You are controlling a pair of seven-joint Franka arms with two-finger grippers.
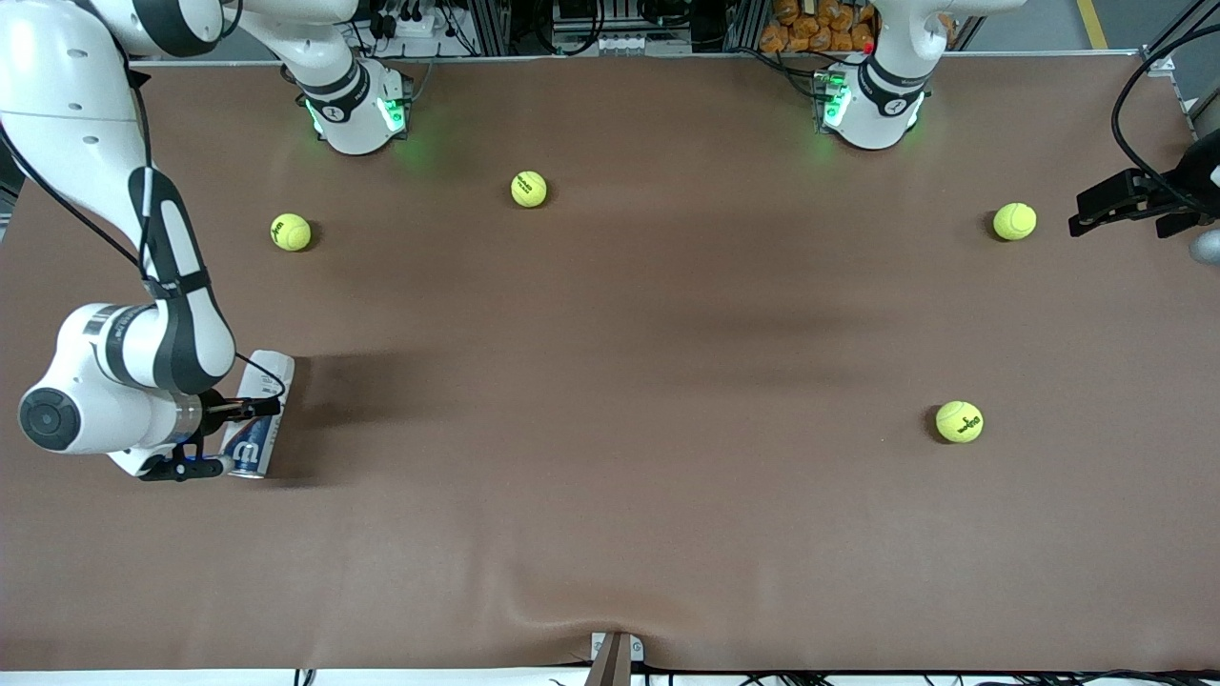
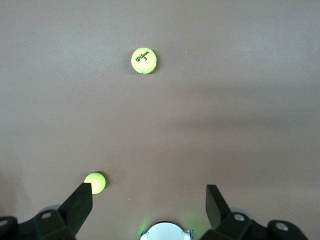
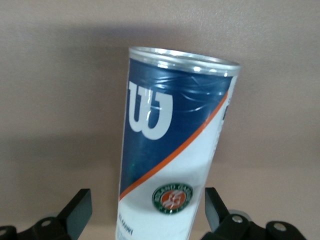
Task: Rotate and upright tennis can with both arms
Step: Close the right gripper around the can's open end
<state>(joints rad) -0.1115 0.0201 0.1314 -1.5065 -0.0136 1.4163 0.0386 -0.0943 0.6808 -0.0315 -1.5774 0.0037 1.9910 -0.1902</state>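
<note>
A wide brown table [image 1: 610, 495] carries everything here. The tennis can [image 1: 259, 412], a slim tube with a white and dark-blue label, a white W logo and a silvery rim, lies on its side near the right arm's end of the table, its rimmed end turned toward the front camera. The right gripper [image 1: 205, 440] sits low at the can, and in the right wrist view its black fingers [image 3: 77, 212] stand spread, one on each side of the can [image 3: 172, 155] with a gap between each finger and the label, so nothing is grasped.

The left gripper [image 1: 1110, 205] hangs over the left arm's end of the table, its two fingers [image 2: 80, 205] parted and holding nothing.

Four yellow-green tennis balls lie scattered: one [image 1: 291, 232] farther from the front camera than the can, one [image 1: 529, 189] near the right arm's green-lit base [image 1: 357, 114], one [image 1: 1014, 221] just beside the left gripper, and one [image 1: 959, 421] nearer the front camera than that.
</note>
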